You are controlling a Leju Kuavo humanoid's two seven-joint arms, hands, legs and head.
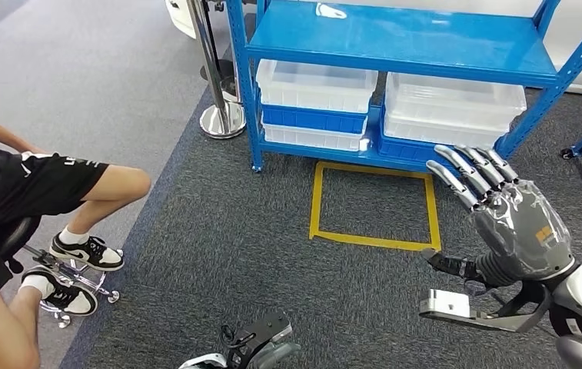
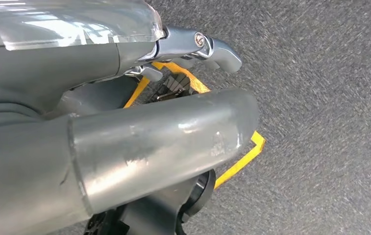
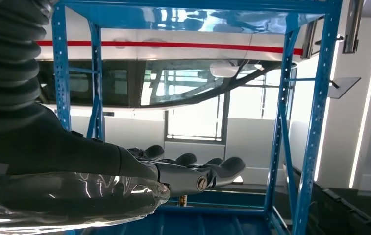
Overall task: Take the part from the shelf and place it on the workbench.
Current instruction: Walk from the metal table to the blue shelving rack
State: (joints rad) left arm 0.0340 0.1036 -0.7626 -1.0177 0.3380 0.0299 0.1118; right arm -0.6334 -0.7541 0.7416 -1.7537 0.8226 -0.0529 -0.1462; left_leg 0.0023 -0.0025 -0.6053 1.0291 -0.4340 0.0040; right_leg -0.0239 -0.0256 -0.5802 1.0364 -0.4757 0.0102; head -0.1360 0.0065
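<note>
Left robot hand point(image 2: 124, 142) hangs low over the grey carpet point(image 1: 218, 231), so close to its camera that you cannot tell if the fingers are open or curled. Right robot hand point(image 1: 503, 207) is lifted in front of the blue shelf point(image 1: 395, 38), fingers out straight and a bit apart, holding nothing. White bins point(image 1: 314, 88) sit on the lower level. The part is hard to pick out; one small pale shape point(image 1: 331, 11) lies on the shelf top, cut off.

The shelf point(image 1: 395, 38) was bright blue, holding white bins point(image 1: 314, 86) over blue ones point(image 1: 313, 119). Yellow tape point(image 1: 372, 241) outlined a square on speckled dark grey carpet point(image 1: 218, 254). The right robot hand point(image 1: 503, 207) was silver-grey.
</note>
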